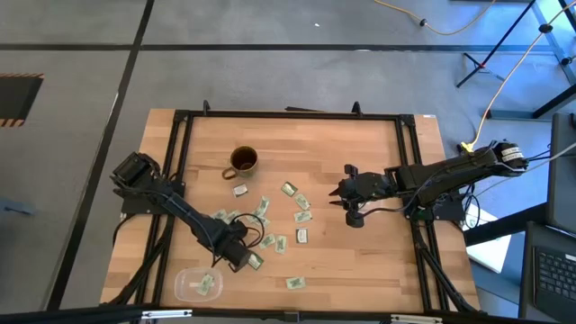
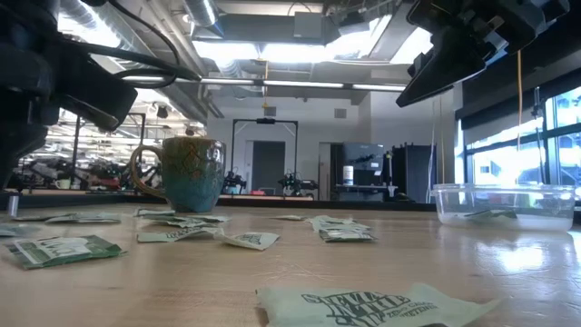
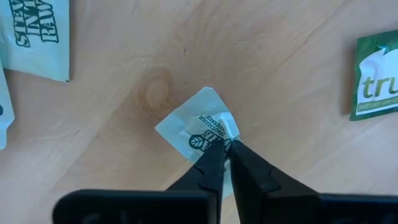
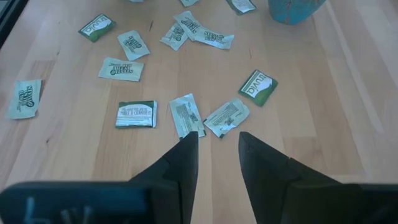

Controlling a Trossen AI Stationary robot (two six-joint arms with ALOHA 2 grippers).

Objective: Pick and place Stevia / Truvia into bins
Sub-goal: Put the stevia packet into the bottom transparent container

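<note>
White sachet (image 3: 202,121), pinched at one corner between the closed fingers of the left gripper (image 3: 225,149), lying on the table (image 3: 280,68) among the near-left sachets. Just nearer stands a clear bin (image 1: 196,285) holding one sachet. Further sachets (image 4: 135,114) lie scattered across the middle of the table, near of a teal mug (image 1: 243,162). The right gripper (image 4: 214,146) hovers at mid-right with fingers apart, empty, above bare table.
</note>
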